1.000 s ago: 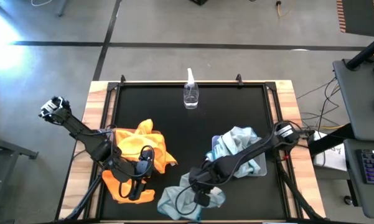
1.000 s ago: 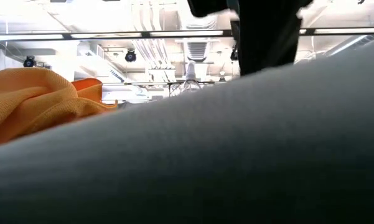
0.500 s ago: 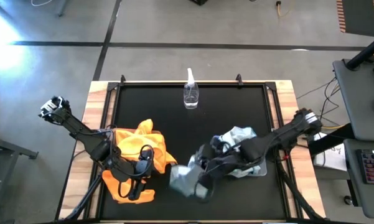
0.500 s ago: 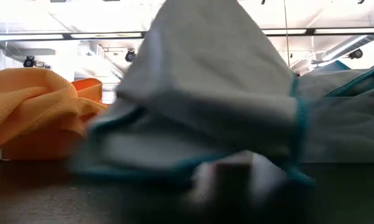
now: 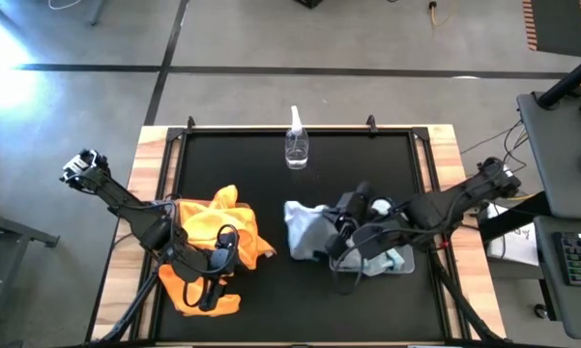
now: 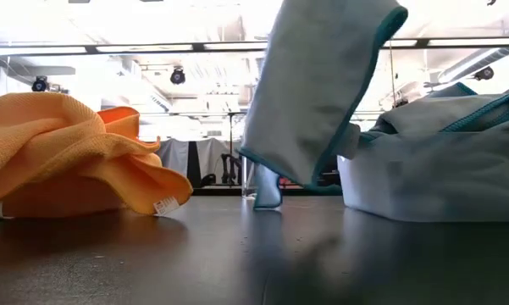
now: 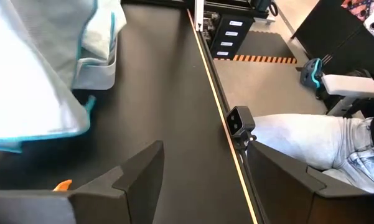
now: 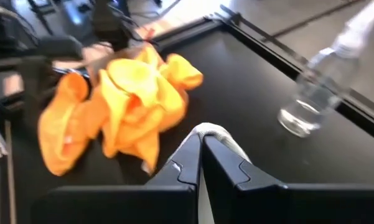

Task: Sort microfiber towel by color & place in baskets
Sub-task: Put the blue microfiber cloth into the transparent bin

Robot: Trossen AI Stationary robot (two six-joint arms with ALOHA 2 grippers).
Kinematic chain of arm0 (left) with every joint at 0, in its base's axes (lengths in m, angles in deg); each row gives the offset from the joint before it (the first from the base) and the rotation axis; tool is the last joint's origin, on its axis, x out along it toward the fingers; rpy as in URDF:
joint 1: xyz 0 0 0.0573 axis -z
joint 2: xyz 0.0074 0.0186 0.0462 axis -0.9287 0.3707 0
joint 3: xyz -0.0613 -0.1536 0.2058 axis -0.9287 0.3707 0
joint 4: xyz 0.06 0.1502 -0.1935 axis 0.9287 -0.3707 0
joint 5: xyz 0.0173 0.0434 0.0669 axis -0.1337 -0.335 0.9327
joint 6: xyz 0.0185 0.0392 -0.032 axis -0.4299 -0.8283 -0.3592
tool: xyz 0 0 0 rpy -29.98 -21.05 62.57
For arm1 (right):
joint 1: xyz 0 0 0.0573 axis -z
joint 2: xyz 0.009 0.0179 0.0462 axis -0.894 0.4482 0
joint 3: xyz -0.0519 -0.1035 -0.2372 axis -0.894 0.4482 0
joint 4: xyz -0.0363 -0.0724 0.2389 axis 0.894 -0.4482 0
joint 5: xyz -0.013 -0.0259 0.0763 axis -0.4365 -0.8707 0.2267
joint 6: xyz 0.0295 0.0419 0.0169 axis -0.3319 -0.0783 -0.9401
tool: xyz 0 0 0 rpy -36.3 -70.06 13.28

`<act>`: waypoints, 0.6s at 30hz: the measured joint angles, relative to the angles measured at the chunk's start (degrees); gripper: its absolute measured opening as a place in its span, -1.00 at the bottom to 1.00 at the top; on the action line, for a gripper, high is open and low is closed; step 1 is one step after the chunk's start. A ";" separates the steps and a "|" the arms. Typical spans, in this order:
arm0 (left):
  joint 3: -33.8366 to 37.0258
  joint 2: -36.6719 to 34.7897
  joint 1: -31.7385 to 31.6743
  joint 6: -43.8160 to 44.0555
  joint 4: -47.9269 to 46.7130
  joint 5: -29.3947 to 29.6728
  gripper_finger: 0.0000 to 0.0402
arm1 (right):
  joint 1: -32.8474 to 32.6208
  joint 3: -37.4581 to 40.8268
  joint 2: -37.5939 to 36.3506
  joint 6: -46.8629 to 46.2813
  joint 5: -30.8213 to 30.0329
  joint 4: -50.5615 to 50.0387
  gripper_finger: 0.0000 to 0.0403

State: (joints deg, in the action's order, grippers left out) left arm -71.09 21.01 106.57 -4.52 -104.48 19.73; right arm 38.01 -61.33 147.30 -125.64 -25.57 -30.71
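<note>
Right end effector [image 5: 340, 224] pinched closed mid-table — left end effector [image 5: 216, 280] parted, raised.

Your open lane: bare black mat [image 5: 367, 164] either side of the spray bottle [image 5: 296, 147], which stands alone at the far edge. Centre strip blocked by a blue-grey towel [image 5: 305, 228] hanging from the right gripper [image 5: 334, 235]. Orange towels [image 5: 217, 227] crowd the left.

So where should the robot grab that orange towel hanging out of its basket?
Probably the loose corner of the orange towel that spills onto the black table. Come from above: in the low view that flap lies free, clear of the pile.
</note>
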 joint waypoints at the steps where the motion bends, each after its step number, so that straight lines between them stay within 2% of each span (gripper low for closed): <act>1: 0.00 -0.02 0.00 0.00 0.00 0.00 0.07 | 0.00 0.00 -0.45 -1.30 -0.01 -1.90 -0.96; 11: -0.02 -0.29 0.00 0.02 -0.04 0.00 0.07 | -0.28 0.00 -4.04 -16.40 -1.31 -23.07 -0.96; 18: -0.04 -1.22 0.00 0.16 0.02 0.10 0.07 | -0.26 0.00 -7.20 -19.49 -3.55 -27.23 -0.96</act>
State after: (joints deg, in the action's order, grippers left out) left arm -71.14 19.79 106.57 -4.36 -104.46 19.82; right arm 37.75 -61.33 140.10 -145.13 -29.11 -57.94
